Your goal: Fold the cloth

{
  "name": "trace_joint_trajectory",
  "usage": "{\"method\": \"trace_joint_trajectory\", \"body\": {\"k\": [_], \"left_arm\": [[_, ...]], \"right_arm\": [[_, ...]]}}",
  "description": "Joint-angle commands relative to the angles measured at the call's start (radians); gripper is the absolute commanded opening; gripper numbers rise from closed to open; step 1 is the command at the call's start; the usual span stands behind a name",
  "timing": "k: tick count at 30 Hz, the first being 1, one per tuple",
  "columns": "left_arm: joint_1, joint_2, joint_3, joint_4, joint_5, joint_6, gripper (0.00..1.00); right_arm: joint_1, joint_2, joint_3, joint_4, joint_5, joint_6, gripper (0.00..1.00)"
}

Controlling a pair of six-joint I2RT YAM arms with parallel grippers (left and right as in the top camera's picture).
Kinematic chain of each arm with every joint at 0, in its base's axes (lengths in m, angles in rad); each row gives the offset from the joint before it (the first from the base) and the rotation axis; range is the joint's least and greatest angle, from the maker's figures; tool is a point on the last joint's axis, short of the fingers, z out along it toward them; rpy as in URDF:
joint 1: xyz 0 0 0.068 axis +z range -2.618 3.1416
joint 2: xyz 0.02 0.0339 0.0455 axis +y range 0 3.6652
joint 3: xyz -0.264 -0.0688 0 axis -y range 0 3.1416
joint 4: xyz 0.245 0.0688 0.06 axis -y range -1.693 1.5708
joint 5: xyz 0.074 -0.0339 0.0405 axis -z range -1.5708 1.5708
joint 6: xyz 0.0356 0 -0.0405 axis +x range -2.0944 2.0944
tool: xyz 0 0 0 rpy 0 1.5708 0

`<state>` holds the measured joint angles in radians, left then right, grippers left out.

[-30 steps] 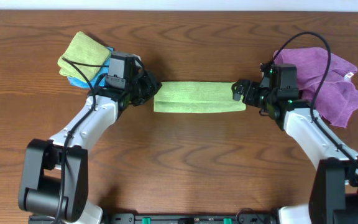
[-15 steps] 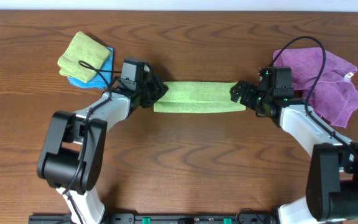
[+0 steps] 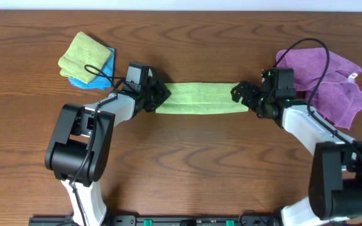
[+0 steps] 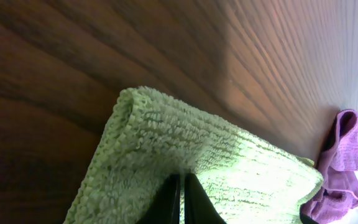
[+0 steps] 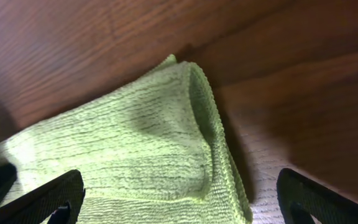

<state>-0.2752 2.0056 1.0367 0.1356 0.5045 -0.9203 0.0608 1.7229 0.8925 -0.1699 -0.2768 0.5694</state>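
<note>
A green cloth (image 3: 201,98) lies folded into a long strip in the middle of the wooden table. My left gripper (image 3: 156,96) is at its left end, fingers shut on the cloth (image 4: 166,155). My right gripper (image 3: 244,95) is at its right end, open wide, with the cloth's folded end (image 5: 154,149) between its two fingers (image 5: 179,199). The cloth's far end shows in each wrist view.
A folded yellow-green cloth (image 3: 83,53) lies on a blue one (image 3: 102,66) at the back left. A crumpled purple cloth (image 3: 332,85) lies at the back right, also in the left wrist view (image 4: 340,162). Cables loop over both arms.
My left gripper has moved right onto the strip's left end and shut on it. My right gripper has edged slightly left at the right end.
</note>
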Motion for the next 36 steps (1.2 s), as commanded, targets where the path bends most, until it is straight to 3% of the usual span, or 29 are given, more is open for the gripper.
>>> {"method": "trace_joint_trajectory", "body": {"k": [1, 8, 12, 14, 17, 20, 36], "left_arm": [[-0.002, 0.021, 0.02, -0.005, -0.033, -0.004, 0.06], [-0.001, 0.021, 0.02, -0.007, -0.026, -0.004, 0.06], [-0.001, 0.021, 0.02, -0.008, -0.014, -0.004, 0.06], [-0.001, 0.021, 0.02, -0.008, -0.013, -0.004, 0.06], [-0.001, 0.021, 0.02, -0.008, -0.012, -0.004, 0.06], [0.0, 0.021, 0.02, -0.008, -0.002, -0.005, 0.06], [0.002, 0.021, 0.022, -0.004, 0.01, -0.024, 0.06]], "right_arm": [[0.006, 0.045, 0.003, 0.002, -0.013, 0.046, 0.99], [0.006, 0.12, 0.003, 0.048, -0.096, 0.066, 0.94], [0.012, 0.152, 0.003, 0.08, -0.121, 0.066, 0.84], [0.02, 0.157, 0.003, 0.089, -0.12, 0.066, 0.74], [0.031, 0.157, 0.003, 0.12, -0.121, 0.06, 0.54], [0.032, 0.154, 0.003, 0.169, -0.129, 0.042, 0.01], [0.032, -0.079, 0.003, 0.208, -0.139, -0.026, 0.01]]}}
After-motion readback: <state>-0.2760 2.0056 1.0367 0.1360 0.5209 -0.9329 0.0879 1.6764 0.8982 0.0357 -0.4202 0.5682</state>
